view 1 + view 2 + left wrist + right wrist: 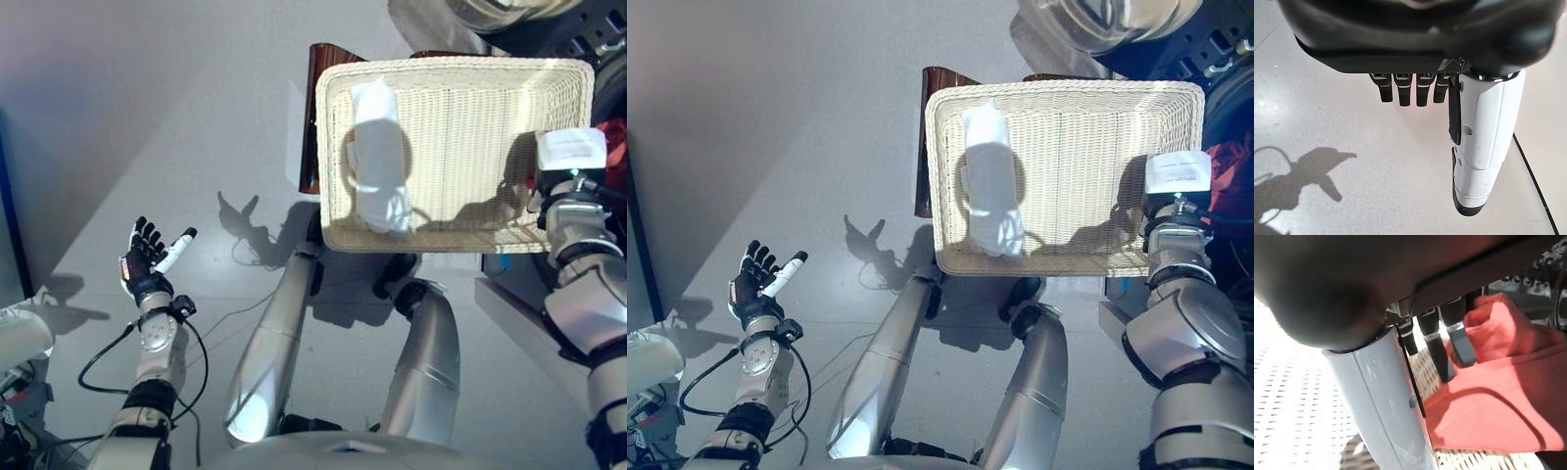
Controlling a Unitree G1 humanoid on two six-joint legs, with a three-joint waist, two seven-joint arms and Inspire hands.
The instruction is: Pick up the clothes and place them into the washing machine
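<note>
A cream wicker basket point(451, 64) stands in front of me on a brown stand. A rolled white cloth point(380, 157) lies in its left half. A red cloth point(1498, 396) lies at the basket's right edge, partly over the rim and against a dark opening point(1229, 162). My right hand point(1381, 396) reaches over that edge. Its fingers point(1457, 340) are fairly straight and rest on the red cloth, with the white thumb apart from it. In the eye views the wrist hides this hand. My left hand point(147, 259) hangs open over the floor at the lower left, holding nothing.
The brown stand point(312, 117) shows past the basket's left side. A grey rounded machine part point(1097, 20) and dark machinery sit at the top right. A pale box edge point(509, 304) lies below the basket at the right. Grey floor spreads to the left.
</note>
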